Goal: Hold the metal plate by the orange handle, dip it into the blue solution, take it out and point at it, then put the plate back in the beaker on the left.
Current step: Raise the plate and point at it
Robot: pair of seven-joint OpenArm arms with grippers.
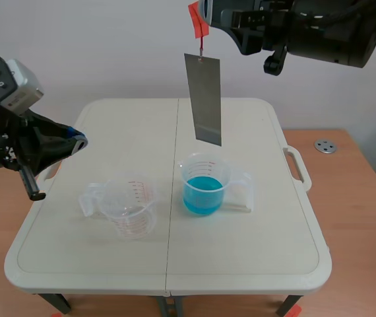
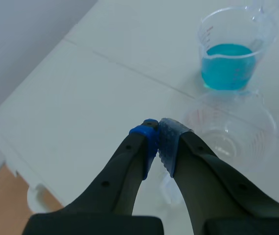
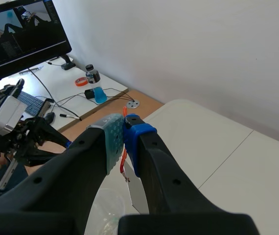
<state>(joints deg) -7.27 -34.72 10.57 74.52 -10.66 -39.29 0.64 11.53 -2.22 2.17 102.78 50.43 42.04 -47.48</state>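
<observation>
1. 2 fingers of the right gripper (image 3: 125, 134) clamp the orange handle (image 1: 196, 21); the metal plate (image 1: 203, 99) hangs above the blue solution beaker (image 1: 204, 185).
2. Left gripper (image 2: 158, 134), fingers together, sits well left of it.
3. Likely pointing: move the left gripper toward the plate.

The plate (image 1: 204, 99) is smooth, dull grey metal; its orange handle (image 1: 197, 21) looks like thin tape. The empty beaker (image 1: 127, 208) and the beaker of blue solution (image 1: 206, 185) are clear glossy plastic. My desk (image 1: 254, 251) is matt cream plastic, my pads (image 2: 169, 142) soft-looking and dotted.
</observation>
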